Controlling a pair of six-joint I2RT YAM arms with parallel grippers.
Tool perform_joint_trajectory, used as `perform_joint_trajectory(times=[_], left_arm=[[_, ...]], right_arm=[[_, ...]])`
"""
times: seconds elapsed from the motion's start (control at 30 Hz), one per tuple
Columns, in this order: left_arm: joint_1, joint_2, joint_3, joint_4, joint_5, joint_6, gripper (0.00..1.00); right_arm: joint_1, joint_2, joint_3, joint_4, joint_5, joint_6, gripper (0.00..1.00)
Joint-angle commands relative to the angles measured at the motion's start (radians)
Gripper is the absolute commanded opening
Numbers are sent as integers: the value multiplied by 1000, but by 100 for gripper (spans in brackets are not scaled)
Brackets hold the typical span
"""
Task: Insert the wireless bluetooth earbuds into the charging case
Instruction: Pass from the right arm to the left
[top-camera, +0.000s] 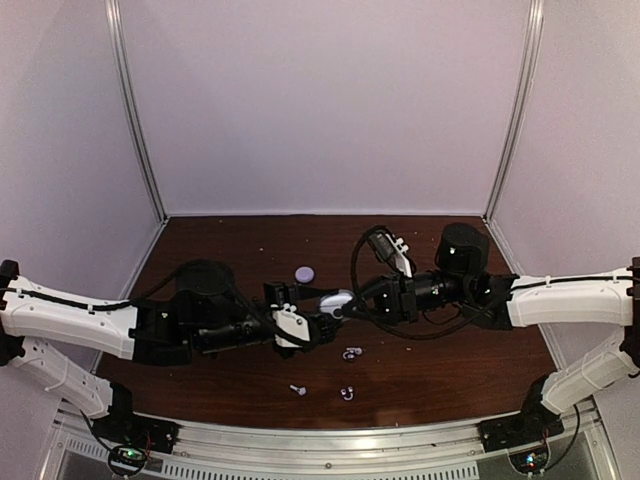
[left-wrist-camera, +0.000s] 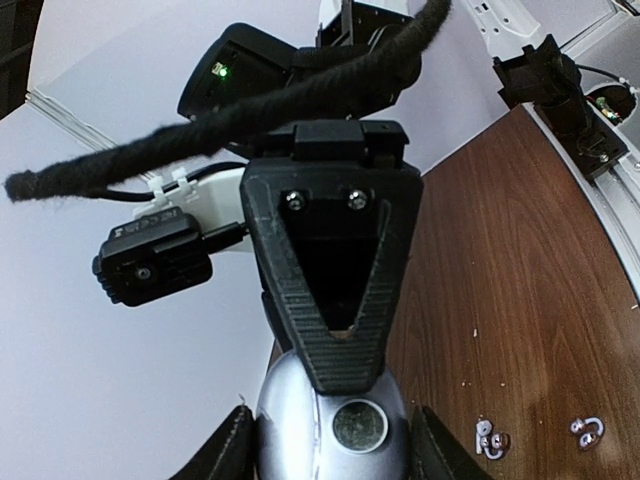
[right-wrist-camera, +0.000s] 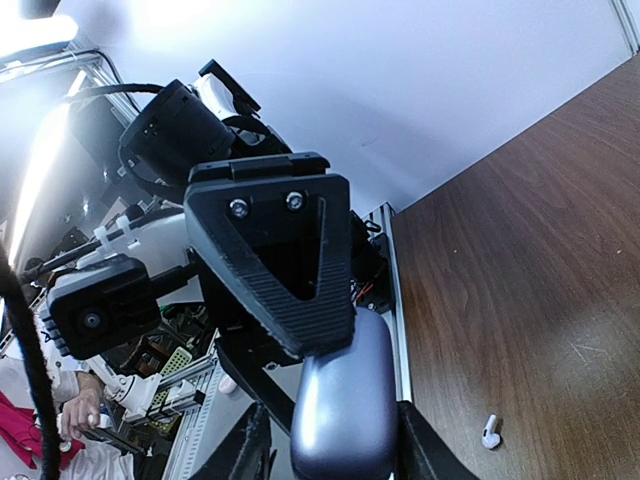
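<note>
A silver-lilac charging case (top-camera: 338, 302) hangs above the table's middle, where both grippers meet. My left gripper (top-camera: 326, 318) is shut on it; in the left wrist view its fingers (left-wrist-camera: 232, 452) press the sides of the charging case (left-wrist-camera: 300, 425). My right gripper (top-camera: 352, 304) stands slightly open around the charging case (right-wrist-camera: 345, 410), with a gap at one finger. It looks closed, with a round button on one face. Four small earbuds lie on the wood below: two lying alone and two close together.
A small lilac round disc (top-camera: 304, 272) lies on the brown table behind the grippers. White walls with metal posts close off the back and sides. A metal rail (top-camera: 320, 440) runs along the near edge by the arm bases. Black cable loops over the right wrist.
</note>
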Motion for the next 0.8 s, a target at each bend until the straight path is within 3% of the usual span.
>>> perform_joint_trajectory(times=[0.0, 0.77], left_arm=[[7, 19, -2, 65, -9, 12, 37], [7, 45, -4, 147, -62, 0, 35]], right_arm=[[-1, 4, -32, 130, -20, 55, 42], [-1, 31, -44, 121, -13, 38, 41]])
